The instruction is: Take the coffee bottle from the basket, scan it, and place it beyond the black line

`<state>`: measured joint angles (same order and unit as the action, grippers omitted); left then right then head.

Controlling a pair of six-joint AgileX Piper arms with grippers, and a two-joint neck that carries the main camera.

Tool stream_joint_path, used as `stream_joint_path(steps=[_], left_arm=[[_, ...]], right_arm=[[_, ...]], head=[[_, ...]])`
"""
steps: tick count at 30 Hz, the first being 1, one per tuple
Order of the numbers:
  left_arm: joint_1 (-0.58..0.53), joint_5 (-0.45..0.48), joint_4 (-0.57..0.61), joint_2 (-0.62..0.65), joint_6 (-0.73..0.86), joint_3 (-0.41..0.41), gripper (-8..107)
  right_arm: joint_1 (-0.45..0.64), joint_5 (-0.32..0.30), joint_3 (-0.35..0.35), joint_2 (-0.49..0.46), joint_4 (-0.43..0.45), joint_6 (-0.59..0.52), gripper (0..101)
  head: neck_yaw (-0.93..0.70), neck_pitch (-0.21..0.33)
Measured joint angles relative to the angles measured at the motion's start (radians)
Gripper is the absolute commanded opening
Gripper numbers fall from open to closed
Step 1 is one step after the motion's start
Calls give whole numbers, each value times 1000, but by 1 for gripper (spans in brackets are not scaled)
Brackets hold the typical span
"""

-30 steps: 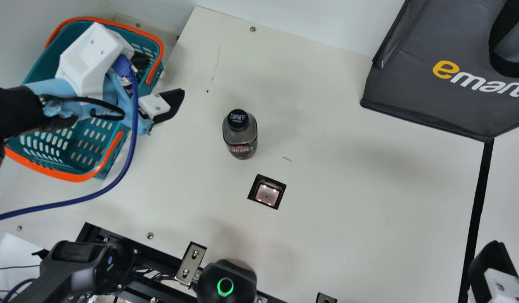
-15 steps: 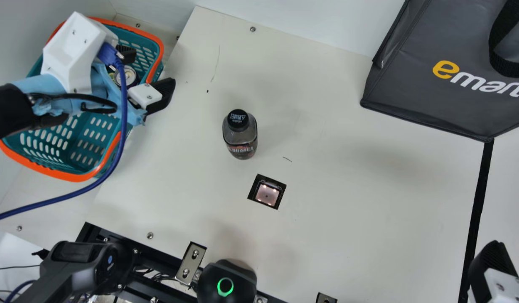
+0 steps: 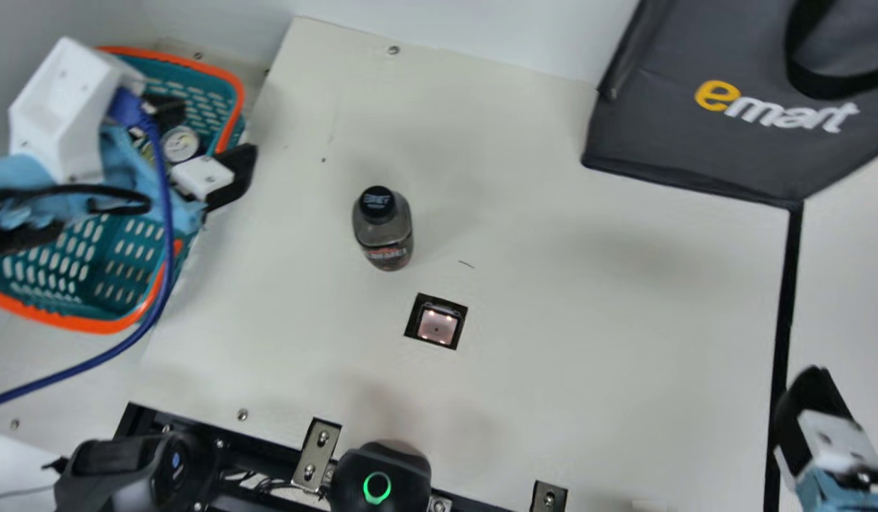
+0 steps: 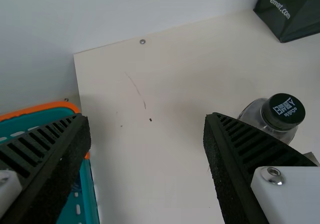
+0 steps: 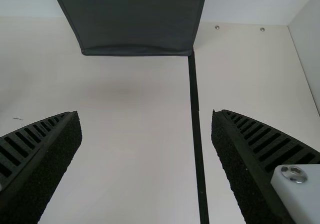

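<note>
"Over the basket [image 3: 241, 107], where the left gripper [image 3: 217, 131] is, how is the arm held?"

"It comes in from the main view's left edge, reaching across the basket. One finger is above the inside, the other out by the rim on the table [image 3: 553, 398] side. A blue cable [image 3: 167, 235] droops from the wrist."

"And its grip?"

"Spread wide, with nothing between the fingers."

"What about the coffee bottle [image 3: 384, 231]?"

"Upright on the table, apart from that gripper, between the basket and the scanner [image 3: 437, 325]. A round-topped can [image 3: 180, 144] sits in the basket."

"Farther out?"

"The black line [image 3: 784, 313] runs down from the grey bag's [image 3: 695, 153] lower corner. The bottle is on the scanner's side of it."

"The right gripper [image 3: 812, 405]?"

"By the line's near end, pointing toward the bag. Its wrist view shows the fingers well apart, the line passing between them, holding nothing."
</note>
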<state>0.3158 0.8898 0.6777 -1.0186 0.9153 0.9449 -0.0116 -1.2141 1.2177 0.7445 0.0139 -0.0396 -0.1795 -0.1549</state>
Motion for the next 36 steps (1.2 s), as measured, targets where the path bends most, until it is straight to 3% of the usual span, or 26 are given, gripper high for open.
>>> stream_joint_path(steps=[10,22,36], left_arm=[[8,32,18,10,11,2,90],[-66,46,-11,33,-44,0,90],[-273,-40,-217,56,-307,-7,90]], right_arm=[[0,0,0,0,0,0,91],[0,0,0,0,0,0,91],[0,0,0,0,0,0,91]], head=[[209,0],[206,0],[206,0]])
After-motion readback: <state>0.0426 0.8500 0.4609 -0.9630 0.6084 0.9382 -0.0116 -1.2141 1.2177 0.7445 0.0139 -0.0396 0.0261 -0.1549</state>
